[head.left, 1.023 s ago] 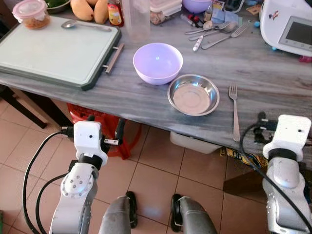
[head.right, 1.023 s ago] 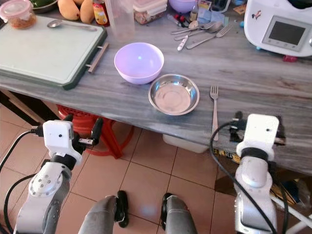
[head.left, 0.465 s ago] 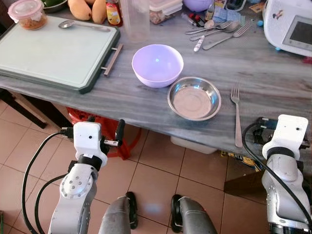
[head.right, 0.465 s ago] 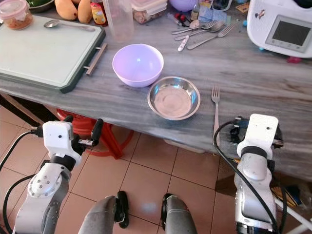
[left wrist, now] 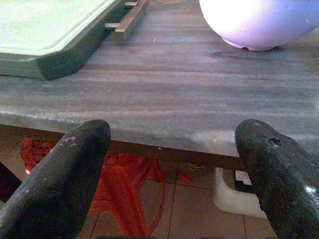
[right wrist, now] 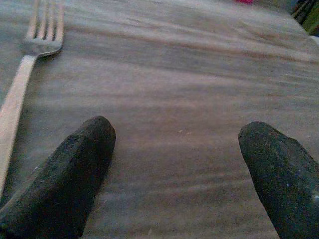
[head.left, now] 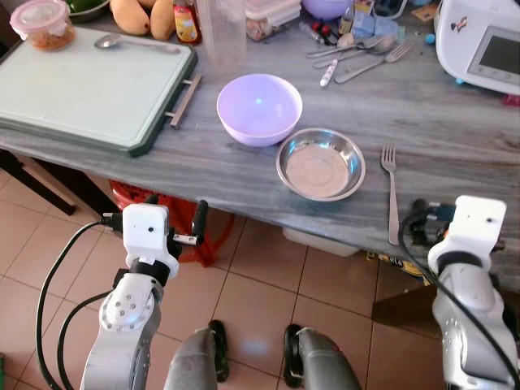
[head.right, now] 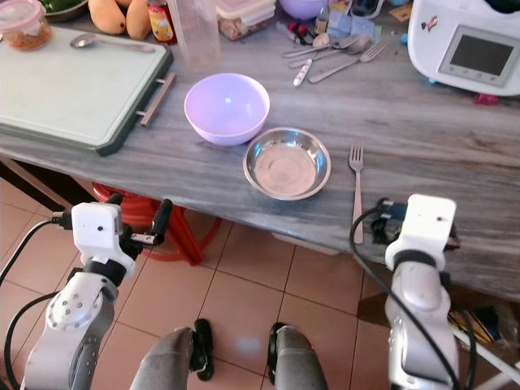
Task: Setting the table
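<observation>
Fingers (right wrist: 65, 179) of the right gripper (right wrist: 174, 174) are hovering spread apart over the grey tabletop (head.left: 455, 122) just beside the fork (head.left: 392, 191), which is lying right of the steel bowl (head.left: 320, 163), while the left gripper (left wrist: 169, 174) is waiting spread in front of the edge.

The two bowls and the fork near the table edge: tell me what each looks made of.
Purple bowl: probably plastic, since it is opaque lilac with one soft highlight. Metal bowl: likely stainless steel, silvery with a brushed, reflective inside. Fork: silvery metal, probably steel too, with a pale, dull shine. All rest on the grey, wood-grained table.
</observation>
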Available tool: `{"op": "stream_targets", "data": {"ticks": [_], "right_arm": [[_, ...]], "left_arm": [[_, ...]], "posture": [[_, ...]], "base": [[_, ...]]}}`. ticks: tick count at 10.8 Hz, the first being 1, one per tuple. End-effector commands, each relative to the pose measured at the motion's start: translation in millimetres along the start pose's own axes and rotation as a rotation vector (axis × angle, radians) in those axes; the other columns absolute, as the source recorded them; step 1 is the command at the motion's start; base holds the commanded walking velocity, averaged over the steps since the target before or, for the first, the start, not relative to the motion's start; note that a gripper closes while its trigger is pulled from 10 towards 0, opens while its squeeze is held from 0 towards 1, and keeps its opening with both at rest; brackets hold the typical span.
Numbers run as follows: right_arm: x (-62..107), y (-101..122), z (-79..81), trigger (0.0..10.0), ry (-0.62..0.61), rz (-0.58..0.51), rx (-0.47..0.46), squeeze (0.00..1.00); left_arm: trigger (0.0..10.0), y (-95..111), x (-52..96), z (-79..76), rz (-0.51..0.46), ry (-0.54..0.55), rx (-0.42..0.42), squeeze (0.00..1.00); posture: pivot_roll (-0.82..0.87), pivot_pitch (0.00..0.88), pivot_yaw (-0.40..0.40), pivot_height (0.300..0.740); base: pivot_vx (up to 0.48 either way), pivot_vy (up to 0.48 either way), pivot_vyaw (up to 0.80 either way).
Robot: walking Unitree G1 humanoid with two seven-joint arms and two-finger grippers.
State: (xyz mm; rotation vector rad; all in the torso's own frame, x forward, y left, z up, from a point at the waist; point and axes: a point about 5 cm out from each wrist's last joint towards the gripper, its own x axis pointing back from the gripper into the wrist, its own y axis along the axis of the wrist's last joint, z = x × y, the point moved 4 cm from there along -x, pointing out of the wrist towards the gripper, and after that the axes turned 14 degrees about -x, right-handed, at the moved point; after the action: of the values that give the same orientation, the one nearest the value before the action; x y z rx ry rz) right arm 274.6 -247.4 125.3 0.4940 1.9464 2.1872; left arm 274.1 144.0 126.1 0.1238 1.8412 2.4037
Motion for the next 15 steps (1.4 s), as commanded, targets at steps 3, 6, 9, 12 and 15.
{"op": "stream_targets", "data": {"ticks": [3, 6, 9, 12, 15], "right_arm": [[9.4, -29.3, 16.1, 10.0, 0.081, 0.143, -0.027, 0.00], [9.4, -30.8, 22.8, 10.0, 0.110, 0.159, -0.046, 0.00], [14.5, -40.3, 34.1, 10.0, 0.168, 0.216, -0.083, 0.00], [16.3, -41.5, 38.0, 10.0, 0.194, 0.230, -0.094, 0.00], [13.7, -40.6, 41.8, 10.0, 0.215, 0.230, -0.106, 0.00]], "left_arm": [[10.0, 0.3, 1.5, -1.0, 0.003, -0.010, -0.002, 0.00], [10.0, -0.1, 0.8, -1.0, 0.004, -0.008, -0.004, 0.00], [10.0, -0.3, 0.8, -0.7, 0.005, -0.011, -0.007, 0.00], [10.0, -0.7, 0.8, -1.2, 0.006, -0.014, -0.008, 0.00], [10.0, -0.8, 0.4, -2.6, 0.006, -0.017, -0.007, 0.00]], "posture": [[-0.05, 0.244, -0.002, 0.740], [-0.04, 0.242, -0.002, 0.740], [-0.04, 0.244, 0.000, 0.740], [-0.04, 0.244, 0.001, 0.740], [-0.04, 0.240, 0.000, 0.740]], "base": [[0.000, 0.000, 0.00], [0.000, 0.000, 0.00], [0.000, 0.000, 0.00], [0.000, 0.000, 0.00], [0.000, 0.000, 0.00]]}}
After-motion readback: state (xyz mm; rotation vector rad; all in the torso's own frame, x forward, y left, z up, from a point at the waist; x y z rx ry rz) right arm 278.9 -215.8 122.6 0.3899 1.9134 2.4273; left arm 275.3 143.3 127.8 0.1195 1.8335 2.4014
